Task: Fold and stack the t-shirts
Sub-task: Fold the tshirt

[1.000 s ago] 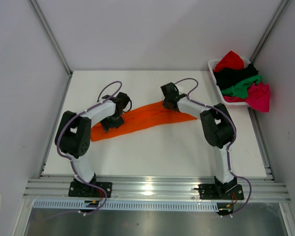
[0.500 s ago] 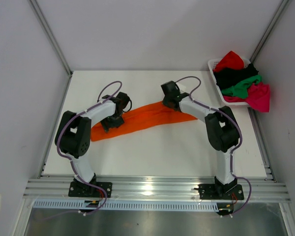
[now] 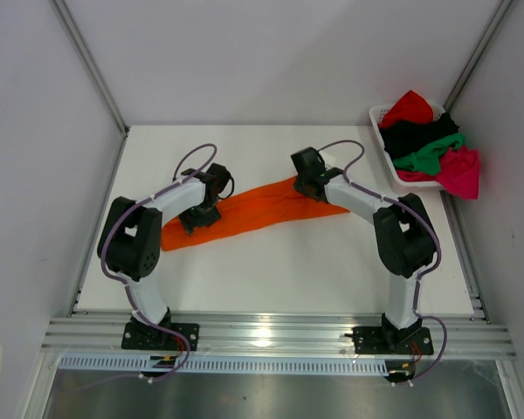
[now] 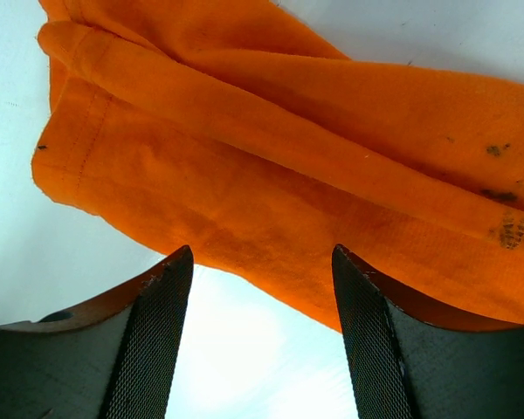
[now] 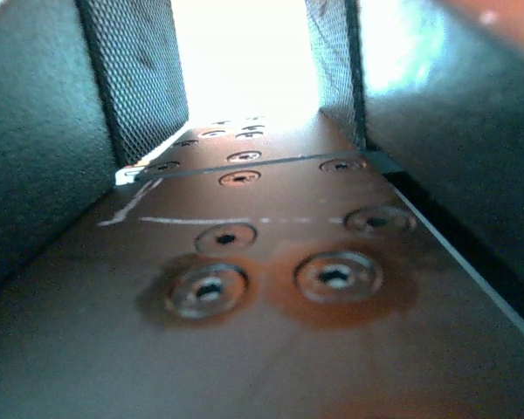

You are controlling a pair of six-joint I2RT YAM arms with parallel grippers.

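Lying stretched into a long rumpled band, the orange t-shirt [image 3: 262, 206] is spread across the middle of the white desk [image 3: 288, 271], slanted from near left to far right. The left fingers [image 4: 153, 349] are held over its left end. They are parted, no cloth is gripped, and the shirt's folded edge and stitched hem are seen just beyond their tips. The right fingers [image 5: 131, 87] are placed at the far edge of the band, towards its right end. They too are spread, with a brown metal plate seen between them and only bright light beyond it; whether the shirt is touched cannot be told. In the far right corner a white basket [image 3: 377, 113] is set, in which a red t-shirt [image 3: 409, 106], a black t-shirt [image 3: 415, 135] and a green t-shirt [image 3: 432, 155] are heaped, while a magenta-pink t-shirt [image 3: 463, 171] is draped over its right rim
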